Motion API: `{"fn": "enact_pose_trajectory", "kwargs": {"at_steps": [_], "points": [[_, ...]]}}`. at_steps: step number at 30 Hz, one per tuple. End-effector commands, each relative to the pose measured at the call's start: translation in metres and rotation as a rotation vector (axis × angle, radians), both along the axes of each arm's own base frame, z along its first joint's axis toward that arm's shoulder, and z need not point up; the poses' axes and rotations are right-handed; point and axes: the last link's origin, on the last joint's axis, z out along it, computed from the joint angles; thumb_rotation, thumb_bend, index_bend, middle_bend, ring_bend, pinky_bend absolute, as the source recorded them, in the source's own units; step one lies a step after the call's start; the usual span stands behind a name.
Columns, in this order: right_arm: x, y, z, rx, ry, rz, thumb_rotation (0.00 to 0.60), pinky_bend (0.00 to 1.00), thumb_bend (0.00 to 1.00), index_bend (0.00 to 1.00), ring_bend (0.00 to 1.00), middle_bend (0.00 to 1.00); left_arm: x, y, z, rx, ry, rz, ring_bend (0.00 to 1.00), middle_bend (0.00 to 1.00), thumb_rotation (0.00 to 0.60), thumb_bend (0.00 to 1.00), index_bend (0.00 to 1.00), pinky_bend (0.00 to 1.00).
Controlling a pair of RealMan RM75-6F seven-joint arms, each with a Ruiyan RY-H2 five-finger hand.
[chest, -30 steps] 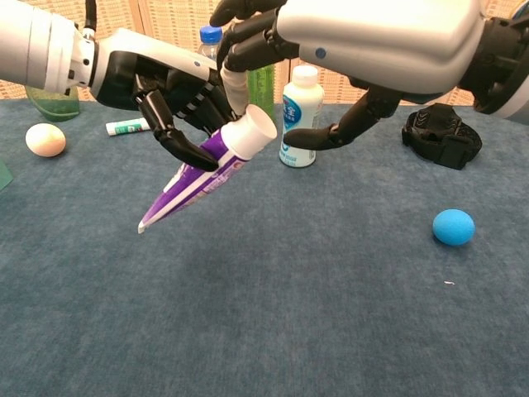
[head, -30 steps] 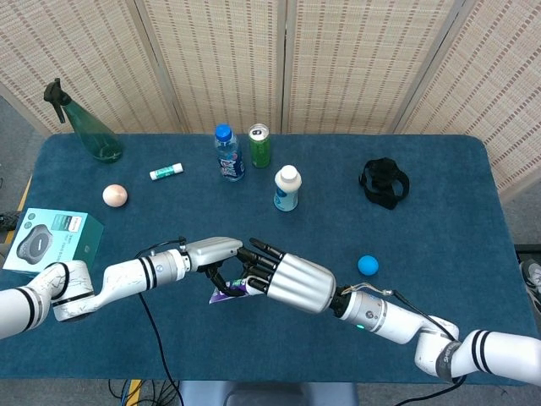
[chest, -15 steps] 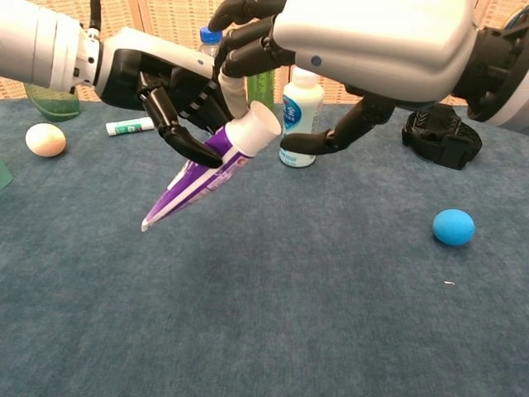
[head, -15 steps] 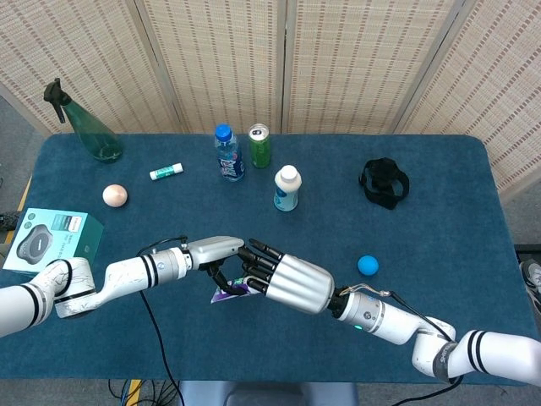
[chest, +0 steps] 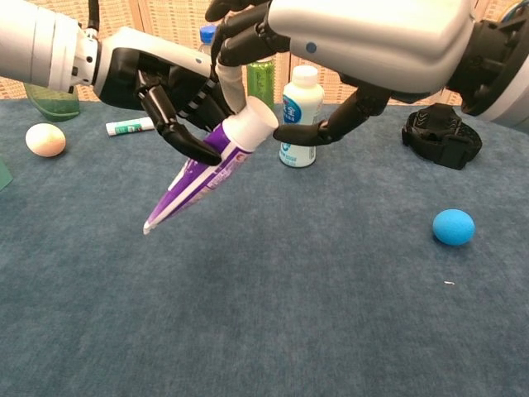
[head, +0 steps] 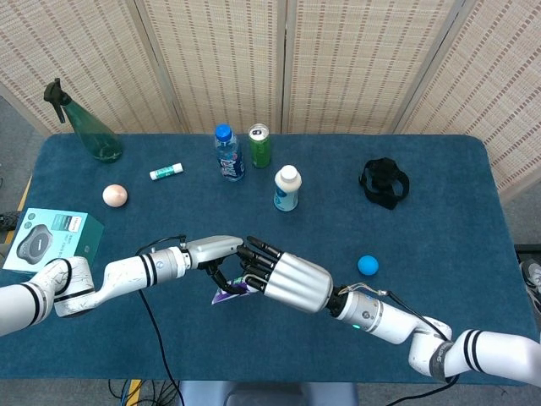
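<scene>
— Toothpaste, by the look of it: a purple and white soft plastic tube with a broad white cap (chest: 216, 163), hanging above the blue-covered desk (chest: 273, 306) at centre left of the chest view, cap up, flat crimped tail slanting down to the lower left.

— Who has it?

— The left hand (chest: 169, 95) holds it, dark fingers (chest: 183, 142) curled under the shoulder just below the cap. The right hand (chest: 331, 50) comes in from the upper right, its fingers partly spread at the cap; whether they actually press on it, I cannot tell.

— How will it handle?

— Light, I judge, and soft in the body: squeeze the middle and it buckles or slides. The glossy skin looks slippery. The stiff cap and shoulder are the sound places to take hold.

— Anything near?

— A white bottle with a blue label (chest: 298, 116) stands behind, and a small blue ball (chest: 454, 227) lies at the right.
</scene>
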Motion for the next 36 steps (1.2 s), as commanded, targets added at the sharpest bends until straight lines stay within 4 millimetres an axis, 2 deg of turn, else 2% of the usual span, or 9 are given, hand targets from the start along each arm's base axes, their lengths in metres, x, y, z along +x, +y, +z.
{"fn": "enact_pose_trajectory", "kwargs": {"at_steps": [1,10,26,36], "points": [[0.000,-0.001,0.000,-0.003,0.000,-0.002,0.600,0.16,0.21,0.48,0.14,0.36,-0.001,0.000,0.000,-0.003,-0.006,0.000,0.33,0.58,0.600,0.38,0.58,0.22],[0.002,-0.003,-0.001,-0.010,-0.030,0.002,0.600,0.16,0.21,0.53,0.14,0.37,-0.001,0.001,-0.001,-0.017,-0.028,0.000,0.33,0.58,0.600,0.38,0.58,0.23],[0.008,-0.006,0.005,-0.050,-0.098,0.016,0.600,0.16,0.21,0.53,0.14,0.37,-0.001,0.002,-0.004,-0.033,-0.062,0.005,0.33,0.58,0.600,0.38,0.58,0.22],[0.008,-0.006,0.010,-0.077,-0.120,0.023,0.600,0.16,0.21,0.53,0.14,0.37,-0.003,0.006,0.001,-0.044,-0.098,0.035,0.33,0.58,0.600,0.39,0.58,0.22]]}}
